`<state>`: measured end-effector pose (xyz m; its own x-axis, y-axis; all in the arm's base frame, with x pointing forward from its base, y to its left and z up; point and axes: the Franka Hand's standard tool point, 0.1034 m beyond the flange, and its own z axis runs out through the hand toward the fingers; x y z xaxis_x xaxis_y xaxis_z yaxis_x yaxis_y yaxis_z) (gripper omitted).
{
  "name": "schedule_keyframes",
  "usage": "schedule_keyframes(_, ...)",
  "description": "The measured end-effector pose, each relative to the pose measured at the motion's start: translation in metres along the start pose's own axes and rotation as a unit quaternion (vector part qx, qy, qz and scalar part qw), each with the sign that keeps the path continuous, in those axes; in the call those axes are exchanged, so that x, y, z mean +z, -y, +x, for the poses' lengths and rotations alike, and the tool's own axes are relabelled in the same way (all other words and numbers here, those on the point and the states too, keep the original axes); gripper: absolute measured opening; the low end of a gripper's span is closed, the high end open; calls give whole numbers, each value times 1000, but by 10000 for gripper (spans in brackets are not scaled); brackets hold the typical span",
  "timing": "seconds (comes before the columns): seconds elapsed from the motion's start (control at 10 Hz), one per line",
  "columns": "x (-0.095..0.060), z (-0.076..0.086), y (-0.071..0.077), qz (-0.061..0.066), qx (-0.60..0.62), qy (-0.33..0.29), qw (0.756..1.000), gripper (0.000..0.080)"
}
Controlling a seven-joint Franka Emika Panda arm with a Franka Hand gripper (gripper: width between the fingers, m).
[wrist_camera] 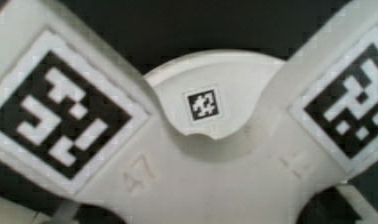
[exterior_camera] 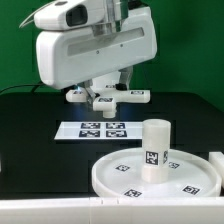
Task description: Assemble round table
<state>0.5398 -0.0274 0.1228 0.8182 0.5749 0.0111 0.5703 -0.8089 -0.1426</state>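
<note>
The large rimmed round disc [exterior_camera: 120, 178] lies flat at the front of the table. The short cylinder leg [exterior_camera: 154, 147] stands upright on its middle. The cross-shaped base [exterior_camera: 135, 97] is at the back, under the robot's white body, with tagged arms sticking out to both sides. My gripper [exterior_camera: 105, 99] is shut on the middle of the base. In the wrist view the base [wrist_camera: 204, 185] fills the picture: two arms with big tags and a rounded part with a small tag [wrist_camera: 204, 103] between them. My fingertips show at the bottom, on either side of it.
The marker board [exterior_camera: 95, 129] lies flat on the black table between the base and the disc. A green wall stands behind. A white edge shows at the front right corner [exterior_camera: 214, 158].
</note>
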Motion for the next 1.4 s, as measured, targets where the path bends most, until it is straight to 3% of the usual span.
schedule_keyframes(0.4,2,-1,1,1,0,2,1000,449)
schedule_keyframes(0.5,-7,7,7,12,-9,10,1000,449)
schedule_keyframes(0.7,-21,35,7,3,-29,-5,1000,449)
schedule_keyframes(0.9,-32,73,18,-5,-44,0,999,449)
schedule_keyframes(1.1,-28,89,22,4,-30,4,1000,449)
schedule_keyframes(1.4,-9,78,28,-2,-28,0,1000,449)
